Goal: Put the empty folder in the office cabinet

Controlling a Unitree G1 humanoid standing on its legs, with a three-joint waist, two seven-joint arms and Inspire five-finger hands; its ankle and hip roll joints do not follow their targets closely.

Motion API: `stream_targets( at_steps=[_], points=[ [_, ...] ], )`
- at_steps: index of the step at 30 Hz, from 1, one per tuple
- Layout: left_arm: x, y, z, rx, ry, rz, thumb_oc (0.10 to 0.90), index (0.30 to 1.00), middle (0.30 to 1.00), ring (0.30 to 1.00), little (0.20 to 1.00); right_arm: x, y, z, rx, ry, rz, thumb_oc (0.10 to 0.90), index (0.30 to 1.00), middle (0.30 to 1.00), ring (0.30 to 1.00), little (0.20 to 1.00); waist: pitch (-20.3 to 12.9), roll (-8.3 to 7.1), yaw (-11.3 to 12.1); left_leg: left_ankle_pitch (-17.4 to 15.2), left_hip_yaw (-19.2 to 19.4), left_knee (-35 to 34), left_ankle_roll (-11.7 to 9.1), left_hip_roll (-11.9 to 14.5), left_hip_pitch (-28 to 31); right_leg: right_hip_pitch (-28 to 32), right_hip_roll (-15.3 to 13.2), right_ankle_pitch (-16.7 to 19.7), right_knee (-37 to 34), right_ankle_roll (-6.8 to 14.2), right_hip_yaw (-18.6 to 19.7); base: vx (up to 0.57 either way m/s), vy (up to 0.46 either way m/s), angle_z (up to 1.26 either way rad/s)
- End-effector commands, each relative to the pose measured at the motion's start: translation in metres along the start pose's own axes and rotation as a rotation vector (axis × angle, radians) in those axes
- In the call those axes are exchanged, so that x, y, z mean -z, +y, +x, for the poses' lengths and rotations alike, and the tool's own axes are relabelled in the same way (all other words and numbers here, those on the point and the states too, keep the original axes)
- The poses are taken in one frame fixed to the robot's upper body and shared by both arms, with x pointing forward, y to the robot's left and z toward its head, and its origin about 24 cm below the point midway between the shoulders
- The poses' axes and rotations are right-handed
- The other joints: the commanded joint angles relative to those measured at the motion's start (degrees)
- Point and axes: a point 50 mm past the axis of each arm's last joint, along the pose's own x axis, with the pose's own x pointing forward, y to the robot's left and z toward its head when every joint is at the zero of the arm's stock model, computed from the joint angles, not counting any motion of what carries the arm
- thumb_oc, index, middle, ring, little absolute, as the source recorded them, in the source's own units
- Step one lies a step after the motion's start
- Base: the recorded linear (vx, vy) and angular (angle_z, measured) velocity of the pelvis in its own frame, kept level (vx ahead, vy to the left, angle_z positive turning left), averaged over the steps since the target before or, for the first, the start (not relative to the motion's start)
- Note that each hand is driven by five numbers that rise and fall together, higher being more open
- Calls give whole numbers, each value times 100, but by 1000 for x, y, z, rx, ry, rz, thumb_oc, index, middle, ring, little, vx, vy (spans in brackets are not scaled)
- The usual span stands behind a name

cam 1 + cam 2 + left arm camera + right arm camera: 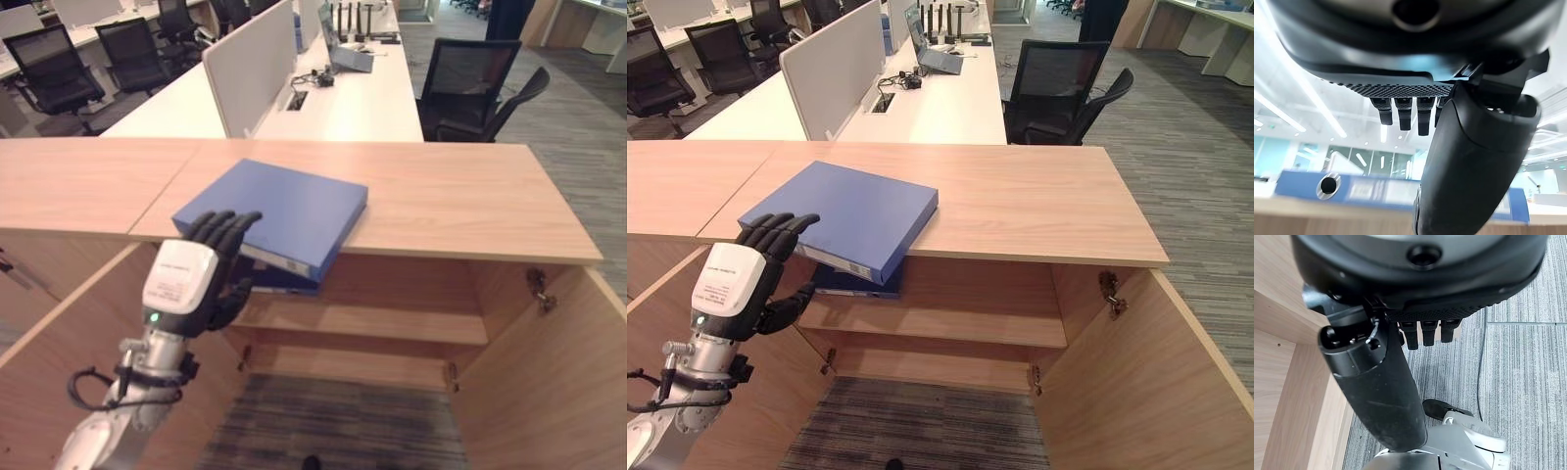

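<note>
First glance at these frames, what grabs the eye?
The blue folder lies flat on the wooden cabinet top, its near corner jutting past the front edge. The left hand reaches its fingers toward the folder's front edge, left of that corner, thumb beneath. Below, the cabinet stands open, with an inner shelf.

So the light wood counter (441, 196) is really just the top of an open cabinet, and the only thing sitting on it is a blue folder (284, 211), lying flat and skewed, with its near corner hanging out over the front edge. Under the top there's a wooden shelf (392, 321) inside the cabinet, and something dark blue (857, 282) lies on its left end, right below the folder's overhang.
</note>
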Motion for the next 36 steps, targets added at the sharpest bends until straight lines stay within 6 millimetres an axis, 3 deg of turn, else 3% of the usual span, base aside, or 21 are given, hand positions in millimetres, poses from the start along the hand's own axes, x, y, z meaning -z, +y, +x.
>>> stream_targets(
  at_steps=[1, 12, 23, 36],
  points=[
    [-17, 57, 46, -343, -196, 56, 800, 900, 900, 900, 900, -33, -7, 6, 19, -103, -89, 800, 900, 900, 900, 900, 143, -31, -91, -690, -80, 3, -311, 246, 354, 292, -243, -543, 56, 542, -18, -39, -4, -2],
    [-6, 45, 57, -223, -211, 148, 800, 900, 900, 900, 900, -29, -11, 6, 25, -87, -81, 800, 900, 900, 900, 900, 93, 22, -240, -778, -23, 3, -328, 255, 407, 309, -246, -597, 53, 559, 0, 14, 1, -3],
    [11, 28, 65, -141, -147, 194, 800, 900, 900, 900, 900, -24, -14, 5, 35, -72, -40, 800, 900, 900, 900, 900, 69, -21, -375, -750, 4, 3, -305, 240, 400, 267, -260, -551, 84, 560, 59, 7, 4, -3],
    [17, 17, 56, -80, -101, 184, 800, 900, 900, 900, 900, -19, -14, 5, 39, -53, -27, 800, 900, 900, 900, 900, 39, -49, -400, -804, 14, 3, -275, 220, 451, 288, -285, -568, 102, 561, 94, 8, 5, 0]
  ],
)
